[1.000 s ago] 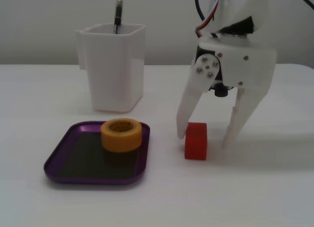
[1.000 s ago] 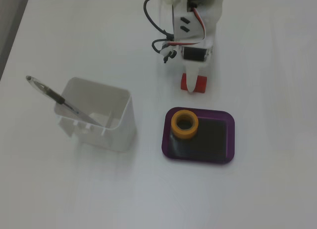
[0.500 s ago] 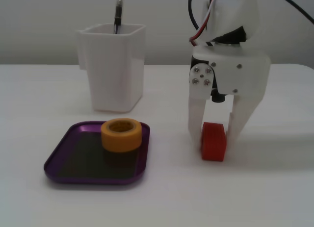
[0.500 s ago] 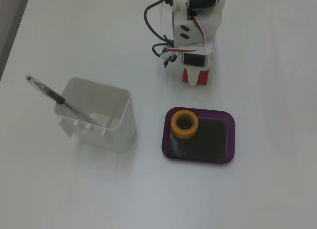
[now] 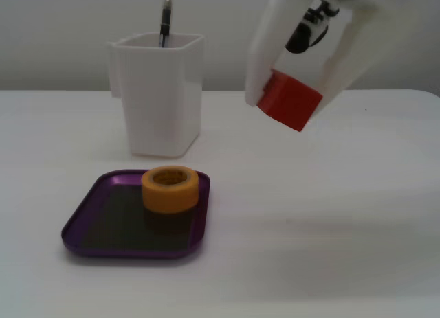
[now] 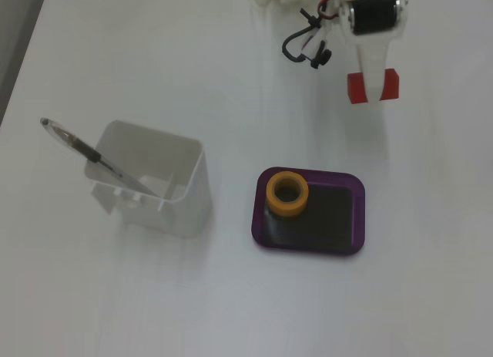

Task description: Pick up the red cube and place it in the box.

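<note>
My white gripper (image 5: 292, 101) is shut on the red cube (image 5: 289, 99) and holds it in the air, well above the table, to the right of and behind the box in a fixed view. In the top-down fixed view the gripper (image 6: 373, 89) and the cube (image 6: 391, 85) sit above the box's far right corner, apart from it. The box (image 5: 82, 230) is a shallow purple tray with a dark floor; it also shows in the top-down fixed view (image 6: 355, 237).
An orange-yellow tape roll (image 5: 170, 189) stands in the box's far corner, also seen from above (image 6: 287, 194). A tall white square container (image 5: 163, 95) with a pen (image 6: 92, 154) stands behind the box. Black cables (image 6: 304, 45) hang by the arm.
</note>
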{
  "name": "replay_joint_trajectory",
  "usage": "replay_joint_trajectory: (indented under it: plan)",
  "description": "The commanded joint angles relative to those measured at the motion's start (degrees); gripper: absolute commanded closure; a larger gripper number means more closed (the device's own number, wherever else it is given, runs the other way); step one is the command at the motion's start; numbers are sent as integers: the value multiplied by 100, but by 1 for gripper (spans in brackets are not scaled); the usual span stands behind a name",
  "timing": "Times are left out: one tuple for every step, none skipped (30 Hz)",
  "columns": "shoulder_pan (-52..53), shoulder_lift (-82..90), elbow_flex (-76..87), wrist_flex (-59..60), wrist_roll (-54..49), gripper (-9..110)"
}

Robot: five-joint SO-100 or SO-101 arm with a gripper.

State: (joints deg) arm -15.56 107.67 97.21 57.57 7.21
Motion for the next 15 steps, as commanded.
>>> replay_joint_trajectory:
  plan:
    - [-53, -132, -431, -554, -237, 102]
    - [-35, -343, -501, -677, -246, 102]
    - [-26, -554, -606, -773, -246, 102]
    - [-26, -773, -738, -861, -246, 102]
    - [-26, -1011, -879, -923, -246, 102]
    - [-26, -1248, -1037, -984, -220, 102]
    - [-26, -1485, -1213, -1011, -193, 102]
    - [-26, -1723, -1397, -1028, -193, 102]
    - [-26, -1969, -1608, -1028, -185, 102]
    - [-18, -2188, -1811, -1020, -185, 102]
    - [0, -2408, -2021, -993, -185, 102]
    - [79, -2610, -2232, -967, -185, 102]
    - [185, -2813, -2426, -949, -185, 102]
    - [290, -2997, -2593, -949, -185, 102]
    - [387, -3173, -2751, -949, -202, 102]
